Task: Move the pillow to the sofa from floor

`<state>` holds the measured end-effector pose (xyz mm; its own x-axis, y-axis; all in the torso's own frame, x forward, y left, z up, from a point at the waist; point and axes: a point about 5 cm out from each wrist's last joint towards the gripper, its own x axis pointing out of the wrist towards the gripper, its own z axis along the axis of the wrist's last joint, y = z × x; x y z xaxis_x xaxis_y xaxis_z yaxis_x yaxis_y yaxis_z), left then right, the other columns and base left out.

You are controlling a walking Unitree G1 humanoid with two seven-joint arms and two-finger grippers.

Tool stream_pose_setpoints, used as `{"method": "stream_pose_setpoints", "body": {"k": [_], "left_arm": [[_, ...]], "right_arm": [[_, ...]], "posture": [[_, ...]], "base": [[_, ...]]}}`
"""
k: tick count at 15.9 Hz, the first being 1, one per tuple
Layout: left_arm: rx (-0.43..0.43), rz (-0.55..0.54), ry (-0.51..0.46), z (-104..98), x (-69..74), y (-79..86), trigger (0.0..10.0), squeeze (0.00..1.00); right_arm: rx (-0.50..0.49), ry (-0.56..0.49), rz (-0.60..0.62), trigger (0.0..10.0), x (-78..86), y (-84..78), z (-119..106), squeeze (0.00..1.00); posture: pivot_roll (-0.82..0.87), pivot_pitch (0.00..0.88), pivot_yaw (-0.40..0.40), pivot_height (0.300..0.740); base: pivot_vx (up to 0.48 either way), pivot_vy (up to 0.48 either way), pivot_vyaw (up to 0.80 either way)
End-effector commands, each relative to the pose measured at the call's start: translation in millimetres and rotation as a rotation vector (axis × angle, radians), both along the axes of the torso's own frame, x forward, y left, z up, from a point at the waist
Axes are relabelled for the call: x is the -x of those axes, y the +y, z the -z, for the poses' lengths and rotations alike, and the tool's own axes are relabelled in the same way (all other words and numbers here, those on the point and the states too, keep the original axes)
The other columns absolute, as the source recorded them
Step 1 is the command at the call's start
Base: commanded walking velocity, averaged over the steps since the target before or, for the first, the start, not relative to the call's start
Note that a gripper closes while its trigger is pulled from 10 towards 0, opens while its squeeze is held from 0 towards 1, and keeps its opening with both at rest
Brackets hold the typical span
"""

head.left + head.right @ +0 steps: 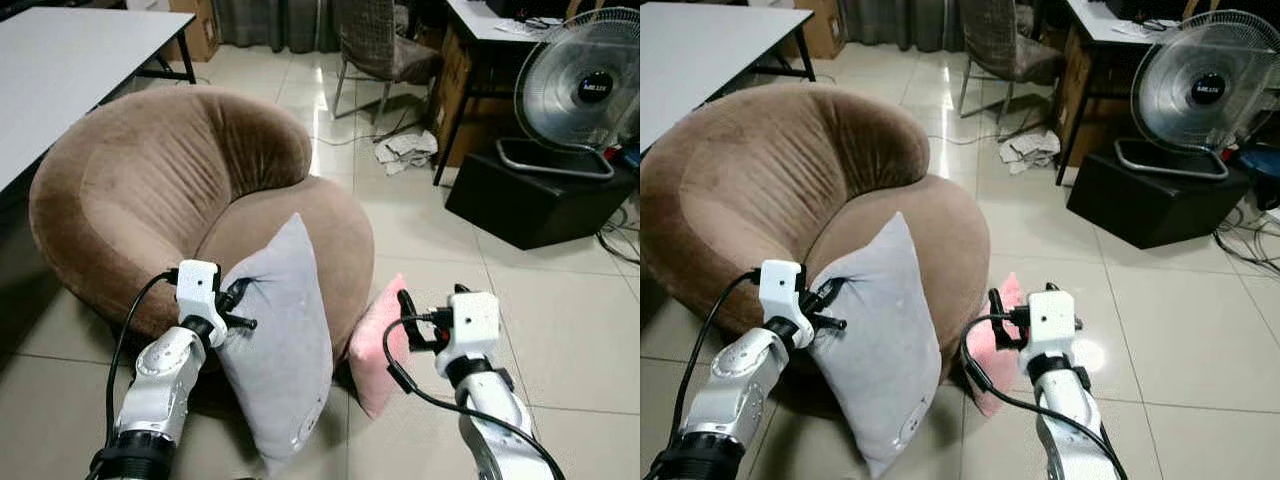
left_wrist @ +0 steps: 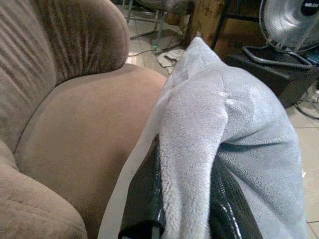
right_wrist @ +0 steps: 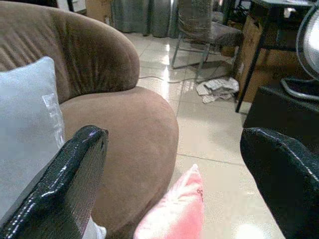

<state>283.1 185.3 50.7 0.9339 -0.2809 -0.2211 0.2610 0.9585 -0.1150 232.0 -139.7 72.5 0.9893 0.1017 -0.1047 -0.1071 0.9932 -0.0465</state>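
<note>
Where the brown sofa [image 1: 150, 190] curves down to its seat front, the grey pillow [image 1: 282, 345] hangs from the left pincer in front of the sofa, its lower corner above the tiled floor [image 1: 560, 330]. The left pincer [image 1: 236, 305] is clenched on the pillow's upper left edge; the left wrist view shows grey fabric bunched between the two black fingers [image 2: 144, 199]. The right pincer [image 1: 408, 320] is released, its fingers [image 3: 65, 184] spread wide apart, and it hovers just above a pink pillow [image 1: 378, 345] that lies on the floor against the sofa's front, beside the grey pillow. Beyond the sofa stand a white surface [image 1: 70, 60], a chair [image 1: 385, 45], a crumpled cloth [image 1: 408, 152] on the floor, and an electric fan [image 1: 580, 85] resting on a black box [image 1: 530, 205].
</note>
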Motion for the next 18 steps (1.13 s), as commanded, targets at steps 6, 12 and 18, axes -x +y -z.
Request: {"method": "stream_pose_setpoints", "body": {"k": [6,12,18], "left_arm": [[0.042,0.074,-0.031,-9,-30.7,-18.9,0.0,0.0],[0.047,0.049,-0.095,-11,-30.1,-21.0,0.0,0.0],[0.054,0.032,-0.114,-11,-28.9,-26.3,0.0,0.0]], "right_arm": [[0.029,-0.021,0.056,10.0,-5.1,-4.1,-5,0.0],[0.021,-0.002,0.06,10.0,-14.9,-10.5,-4,0.0],[0.041,0.012,0.071,10.0,-19.5,-14.5,-3,0.0]], "posture": [[-0.16,0.035,0.082,0.74],[-0.11,0.03,0.024,0.74],[-0.1,0.014,0.014,0.74]], "base": [[0.0,0.0,0.0],[0.0,0.0,0.0],[0.0,0.0,0.0]]}}
